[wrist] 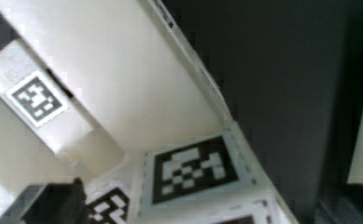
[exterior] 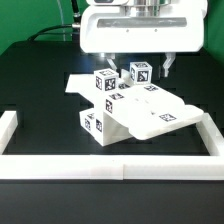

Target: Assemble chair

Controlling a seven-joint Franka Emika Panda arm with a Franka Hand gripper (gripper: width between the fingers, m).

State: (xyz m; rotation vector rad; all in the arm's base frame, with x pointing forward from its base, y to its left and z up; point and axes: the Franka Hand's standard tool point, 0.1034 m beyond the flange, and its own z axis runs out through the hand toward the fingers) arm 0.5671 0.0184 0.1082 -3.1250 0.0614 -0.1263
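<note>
The chair (exterior: pixel 135 108) is a cluster of matte white tagged pieces in the middle of the black table. A flat panel (exterior: pixel 160 112) lies tilted on chunky blocks, with a tagged block at the front (exterior: pixel 95 125) and two tagged pieces standing up behind it (exterior: pixel 105 82) (exterior: pixel 140 72). My gripper (exterior: pixel 140 63) hangs just above the rear piece, its dark fingers wide apart on either side of it, open and empty. The wrist view shows the white pieces and their tags (wrist: pixel 196 170) very close and blurred, with two dark fingers (wrist: pixel 45 205) at the edge.
The low white border wall (exterior: pixel 100 166) runs along the front and turns up at both sides (exterior: pixel 8 125). The marker board (exterior: pixel 76 86) lies flat behind the chair on the exterior view's left. Dark cables hang at the back.
</note>
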